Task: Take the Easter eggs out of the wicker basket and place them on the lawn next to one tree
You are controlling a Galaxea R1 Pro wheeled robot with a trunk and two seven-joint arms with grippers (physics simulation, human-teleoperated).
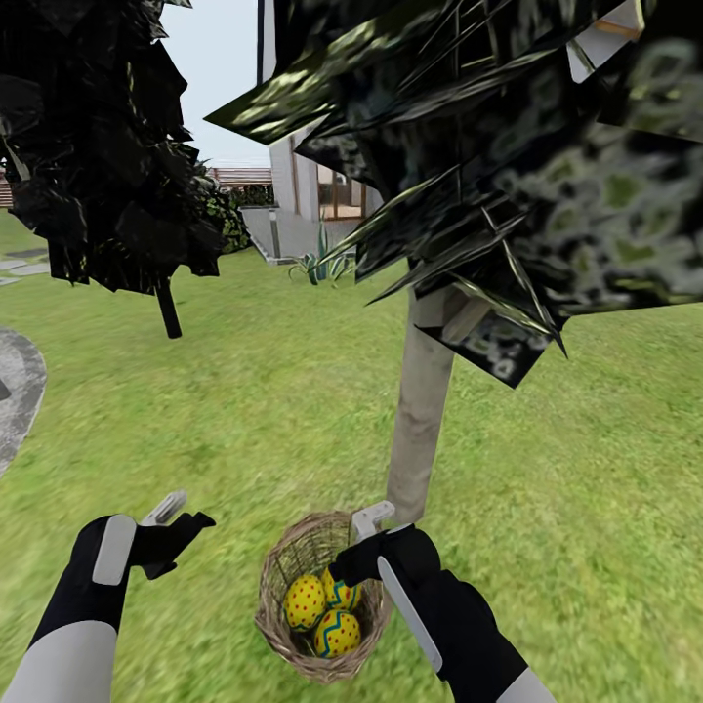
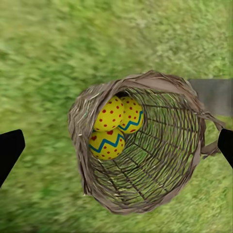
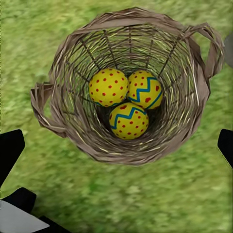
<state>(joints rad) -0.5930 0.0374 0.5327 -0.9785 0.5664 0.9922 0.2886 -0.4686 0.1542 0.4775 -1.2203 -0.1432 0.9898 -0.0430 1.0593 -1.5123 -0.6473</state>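
Observation:
The brown wicker basket [image 1: 279,571] stands on the lawn [image 1: 244,410] right at the foot of the pale-trunked tree [image 1: 420,410]. Inside it lie three yellow Easter eggs with red dots and blue zigzags [image 1: 305,600] [image 1: 337,633] [image 1: 344,592], bunched together at the bottom [image 3: 109,86] [image 3: 145,89] [image 3: 128,120]. My right gripper [image 1: 356,542] hangs open just above the basket's far rim, with nothing between its fingers. To the basket's left, my left gripper [image 1: 184,517] is open over the grass. The left wrist view looks into the basket [image 2: 145,194] at a slant, with the eggs [image 2: 109,114] inside.
Dark angular foliage [image 1: 508,146] hangs low over the trunk and the upper right. A thin black-trunked tree [image 1: 169,310] stands further off on the left. A grey paved patio edge [image 1: 15,381] curves in at the left. A white house [image 1: 303,186] stands behind.

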